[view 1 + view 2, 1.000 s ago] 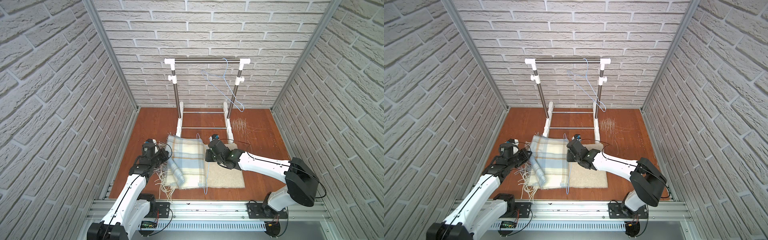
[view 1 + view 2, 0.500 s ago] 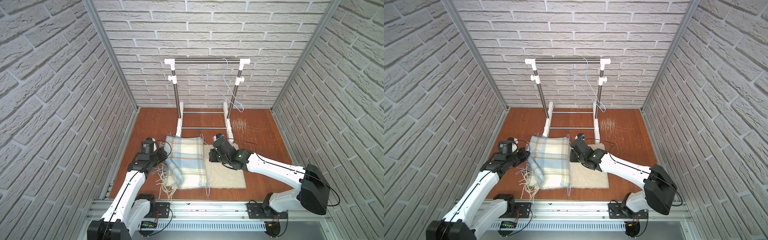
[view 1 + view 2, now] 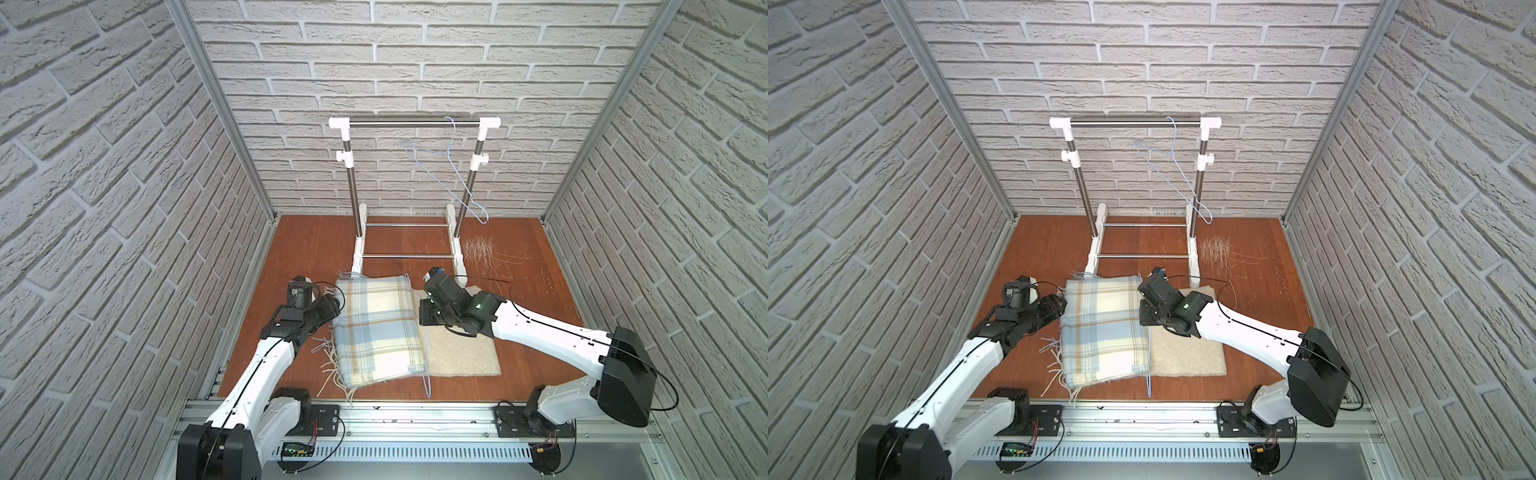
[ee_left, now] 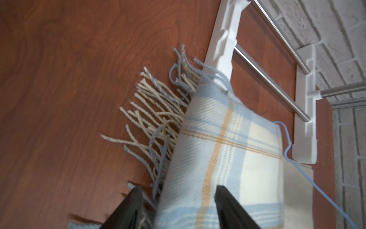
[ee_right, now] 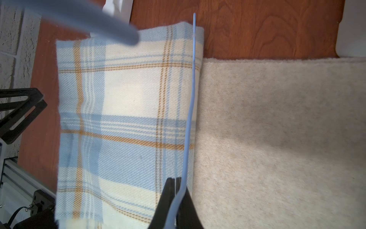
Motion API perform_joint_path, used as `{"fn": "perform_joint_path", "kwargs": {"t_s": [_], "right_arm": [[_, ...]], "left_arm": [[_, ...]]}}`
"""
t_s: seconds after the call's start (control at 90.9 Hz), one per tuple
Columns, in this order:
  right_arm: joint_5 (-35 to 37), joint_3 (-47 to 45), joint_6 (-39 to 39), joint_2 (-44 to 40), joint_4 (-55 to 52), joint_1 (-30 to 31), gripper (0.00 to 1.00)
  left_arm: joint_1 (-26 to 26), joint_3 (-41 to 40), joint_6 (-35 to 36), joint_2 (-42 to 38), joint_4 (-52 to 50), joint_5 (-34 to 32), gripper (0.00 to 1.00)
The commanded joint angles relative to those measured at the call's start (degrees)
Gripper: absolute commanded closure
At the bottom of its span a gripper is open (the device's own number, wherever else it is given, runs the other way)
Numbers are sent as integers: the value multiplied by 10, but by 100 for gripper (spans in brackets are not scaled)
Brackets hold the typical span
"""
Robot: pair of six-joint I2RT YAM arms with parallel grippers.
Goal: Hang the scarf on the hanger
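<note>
- Nearest me, the blue hanger (image 5: 191, 95) lies with its wire running 6 to 12 o'clock along the folded scarf's (image 3: 376, 328) 3 o'clock edge; my right gripper (image 5: 175, 184) pinches it.
- My left gripper (image 4: 178, 189) stands spread astride the scarf's 9 o'clock edge.
- The rack (image 3: 415, 123) stands at 12 o'clock.

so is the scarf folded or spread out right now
Folded: the scarf lies in stacked layers, fringe along one side, the blue hanger wire along the opposite edge.

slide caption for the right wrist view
Right gripper shut on the blue hanger, whose wire lies along the plaid scarf beside a beige mat.
</note>
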Motion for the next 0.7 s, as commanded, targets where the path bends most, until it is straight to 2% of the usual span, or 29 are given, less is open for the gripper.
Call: {"fn": "perform_joint_path", "kwargs": {"t_s": [0.0,0.088,0.176,0.319,0.407,0.517,0.693], "right_arm": [[12,27,-21,17,-51,-1,97],[13,47,-28,28,-61,-1,97],[15,70,-38,39,-78,-1,97],[21,99,-52,48,-100,-2,97],[27,118,-60,51,-119,-2,97],[30,144,-67,48,-141,-2,97],[20,203,-75,22,-199,-2,97]], "left_arm": [[-38,43,-13,-54,-37,-46,34],[-102,55,-70,-66,-62,-51,35],[-211,44,-141,-57,-65,-75,38],[-366,-21,-263,-84,-44,-134,43],[-442,-50,-301,-102,-45,-173,47],[-490,-69,-320,-120,-73,-186,48],[-495,-134,-364,-111,-137,-199,47]]}}
